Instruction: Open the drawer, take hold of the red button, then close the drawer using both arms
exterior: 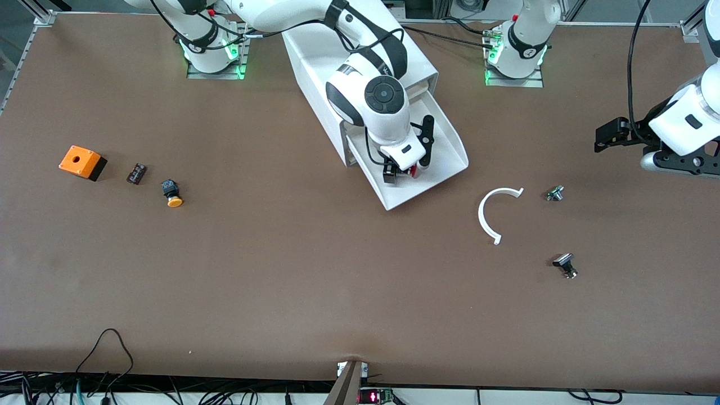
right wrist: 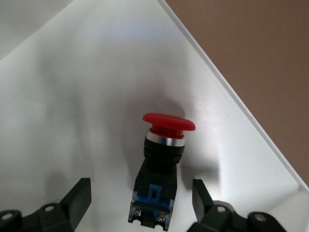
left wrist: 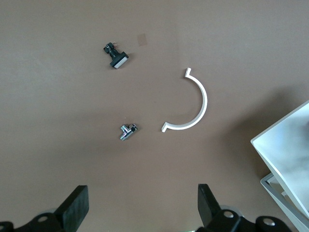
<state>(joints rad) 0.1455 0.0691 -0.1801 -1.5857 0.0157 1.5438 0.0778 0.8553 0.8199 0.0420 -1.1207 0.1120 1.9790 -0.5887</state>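
Note:
The drawer [exterior: 444, 140] stands pulled out of the white cabinet [exterior: 315, 62]. The red-capped button [exterior: 413, 171] lies on its side on the drawer's floor [right wrist: 72, 96]. In the right wrist view the button [right wrist: 161, 154] shows a red cap and a black-and-blue body. My right gripper [exterior: 402, 171] is down in the drawer, open, with one finger on each side of the button's body [right wrist: 141, 193], not touching it. My left gripper [exterior: 607, 138] is open and empty [left wrist: 142, 203], held over the table at the left arm's end.
A white C-shaped ring [exterior: 495, 216], a small metal part [exterior: 554, 193] and a black part [exterior: 565, 265] lie below the left gripper. An orange box [exterior: 82, 162], a dark part [exterior: 136, 173] and an orange-yellow-capped button [exterior: 172, 194] lie at the right arm's end.

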